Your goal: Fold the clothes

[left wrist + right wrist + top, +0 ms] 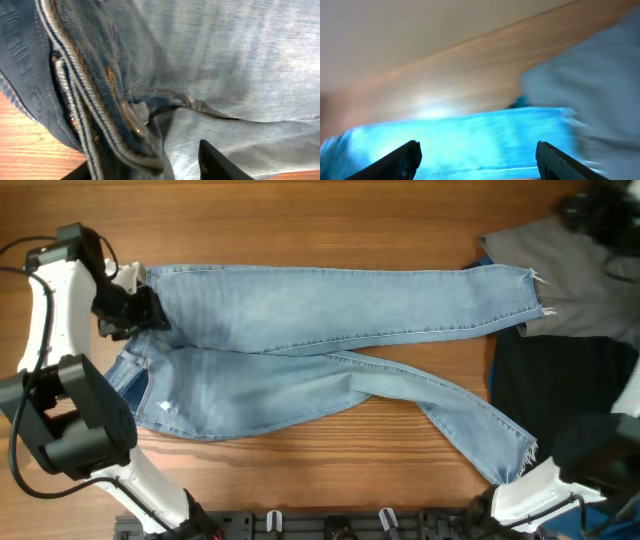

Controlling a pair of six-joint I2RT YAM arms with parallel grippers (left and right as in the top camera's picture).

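The light blue jeans (330, 330) lie flat across the wooden table, waist at the left and legs running right to frayed hems (515, 465). A small white worn spot (165, 408) shows near the front pocket. My left gripper (130, 308) is at the waistband, and its wrist view shows the open jaws (150, 167) straddling the fly and waistband seam (95, 115). My right arm (540, 485) is at the back right near the upper leg's hem. Its jaws (477, 145) are open over blurred blue denim (470, 140).
A grey garment (570, 270) lies at the back right, touching the upper leg's hem. A black garment (560, 390) lies below it at the right edge. A black rail (330, 525) runs along the table's front edge. The right wrist view is motion-blurred.
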